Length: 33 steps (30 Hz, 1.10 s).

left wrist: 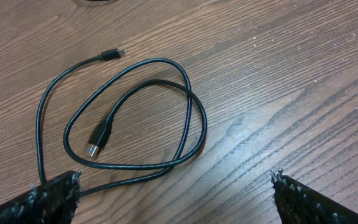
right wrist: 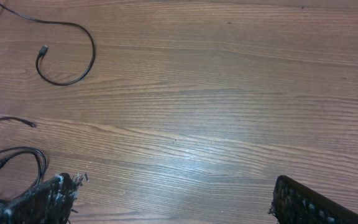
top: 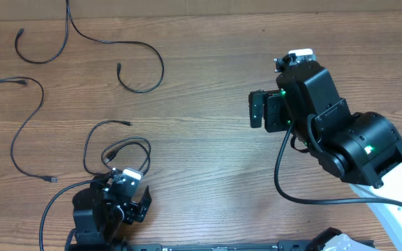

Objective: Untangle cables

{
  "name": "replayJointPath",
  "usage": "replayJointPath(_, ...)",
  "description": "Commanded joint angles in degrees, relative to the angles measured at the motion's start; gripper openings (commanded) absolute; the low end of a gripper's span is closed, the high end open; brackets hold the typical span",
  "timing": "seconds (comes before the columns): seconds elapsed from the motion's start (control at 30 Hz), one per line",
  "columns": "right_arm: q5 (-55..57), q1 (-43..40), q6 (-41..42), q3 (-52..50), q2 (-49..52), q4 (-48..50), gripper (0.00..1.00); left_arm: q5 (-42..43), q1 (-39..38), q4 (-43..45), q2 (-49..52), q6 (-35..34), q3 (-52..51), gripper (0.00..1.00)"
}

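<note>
The left gripper (left wrist: 176, 190) shows only its two fingertips at the bottom corners of its wrist view, spread as wide as they go with nothing between them. One fingertip (left wrist: 58, 194) hides a strand of the looped cable (left wrist: 99, 138); contact cannot be judged. That looped cable lies slack on the wooden table (top: 208, 139), its larger plug inside the loop and its small plug ending an arc just beside it. The right gripper (right wrist: 176, 193), equally wide and empty, hangs well to the right of the looped cable. A wavy cable (top: 42, 96) lies to its left, and a U-shaped strand (top: 37, 63) and a curling strand (right wrist: 43, 49) lie beyond it.
</note>
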Motion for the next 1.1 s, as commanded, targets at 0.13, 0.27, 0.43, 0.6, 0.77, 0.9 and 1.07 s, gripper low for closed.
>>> replayJointPath(0.13,0.1,0.4,-0.3,0.0,0.1,0.2,1.0,-0.2,-0.2,0.1,-0.5,0.7,-0.3,1.0)
replayJointPath(0.27,1.4,0.1,-0.3,0.0,0.0,2.2,1.0,-0.2,-0.2,0.1,-0.5,0.7,-0.3,1.0)
replayJointPath(0.43,-2.7,-6.5,-0.5,-5.9,-6.7,24.4,1.0,-0.2,-0.2,0.1,-0.5,0.7,-0.3,1.0)
replayJointPath(0.6,-20.8,-19.9,-0.4,-33.0,-20.5,56.3,1.0,-0.2,-0.2,0.1,-0.5,0.7,-0.3,1.0)
replayJointPath(0.77,-27.3,-29.1,-0.4,-61.3,-35.4,82.8,1.0,-0.2,-0.2,0.1,-0.5,0.7,-0.3,0.99)
replayJointPath(0.9,-27.3,-31.5,-0.4,-77.0,-44.9,91.6,1.0,-0.2,-0.2,0.1,-0.5,0.7,-0.3,1.0)
replayJointPath(1.07,-26.2,-32.2,-0.5,-88.7,-54.2,89.9,1.0,-0.2,-0.2,0.1,-0.5,0.7,-0.3,0.99)
